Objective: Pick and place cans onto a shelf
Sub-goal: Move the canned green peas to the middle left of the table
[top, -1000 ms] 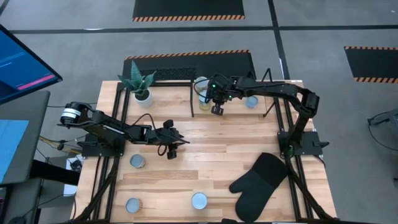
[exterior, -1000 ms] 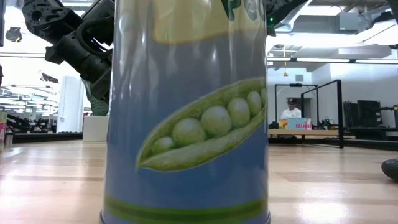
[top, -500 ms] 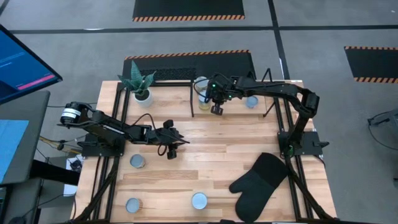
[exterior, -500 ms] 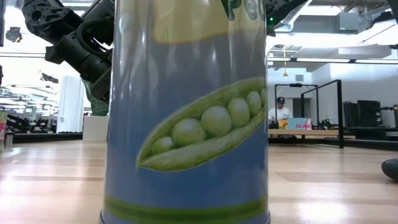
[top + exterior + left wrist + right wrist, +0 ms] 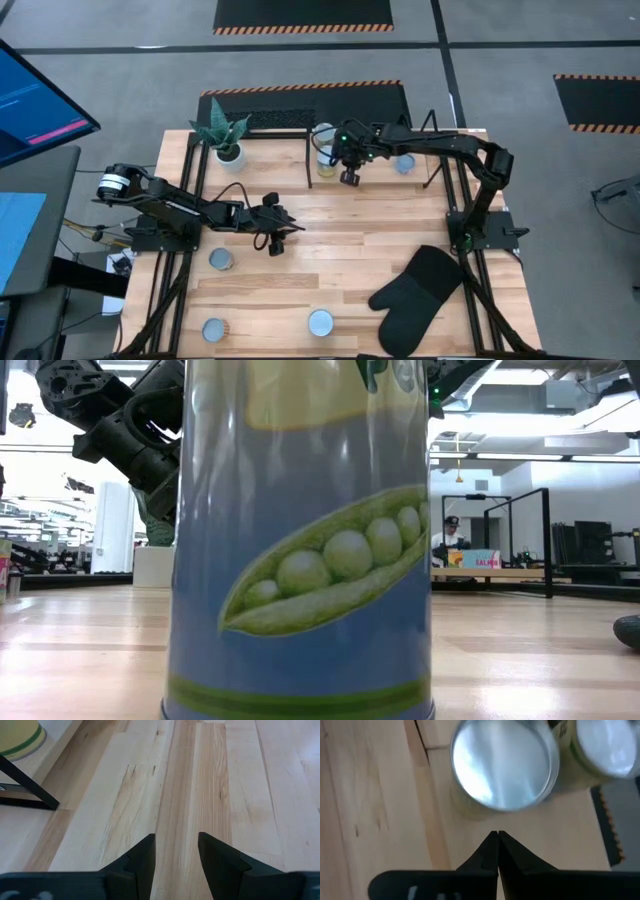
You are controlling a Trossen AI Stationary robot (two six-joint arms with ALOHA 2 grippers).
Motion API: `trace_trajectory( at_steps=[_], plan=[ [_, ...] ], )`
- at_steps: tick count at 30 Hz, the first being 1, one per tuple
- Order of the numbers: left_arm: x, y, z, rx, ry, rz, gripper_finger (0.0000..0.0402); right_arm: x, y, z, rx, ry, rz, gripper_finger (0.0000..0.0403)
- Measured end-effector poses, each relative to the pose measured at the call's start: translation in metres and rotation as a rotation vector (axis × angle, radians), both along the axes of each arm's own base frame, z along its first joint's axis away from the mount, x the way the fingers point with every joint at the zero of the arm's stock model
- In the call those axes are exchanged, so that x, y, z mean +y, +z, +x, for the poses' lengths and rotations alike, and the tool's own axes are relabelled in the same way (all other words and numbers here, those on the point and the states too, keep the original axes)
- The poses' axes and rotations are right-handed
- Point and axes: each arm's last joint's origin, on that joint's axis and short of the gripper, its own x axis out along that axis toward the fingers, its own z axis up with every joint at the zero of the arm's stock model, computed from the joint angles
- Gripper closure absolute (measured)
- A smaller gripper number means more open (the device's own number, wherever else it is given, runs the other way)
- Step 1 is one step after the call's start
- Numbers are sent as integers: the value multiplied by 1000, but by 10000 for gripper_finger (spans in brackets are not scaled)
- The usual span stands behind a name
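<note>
Your right end effector (image 5: 497,840) hovers clenched and empty just beside a can (image 5: 502,764) with a shiny silver round top and yellowish sides, standing upright on the shelf (image 5: 300,118) at the tabletop's (image 5: 350,250) far edge. A second can (image 5: 606,745) stands touching it. Your left end effector (image 5: 175,851) waits released over bare wood, mid-tabletop. Two pale blue cans (image 5: 220,260) stand near the front edge, a third farther back.
</note>
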Motion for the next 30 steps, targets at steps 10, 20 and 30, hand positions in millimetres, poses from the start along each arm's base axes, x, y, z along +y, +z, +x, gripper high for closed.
trace_trajectory(
  at_steps=[10, 20, 30],
  plan=[
    [0, 0, 0, 0, 4, 3, 262, 35, -10, -10, 197, -57, 144, 373],
    [1, 5, 0, 10, 48, 20, 262, 114, -13, -6, 331, 23, 196, 377],
    [-5, 85, -14, 556, 156, -47, 262, 168, -13, -5, 340, 101, 175, 379]
  ],
)
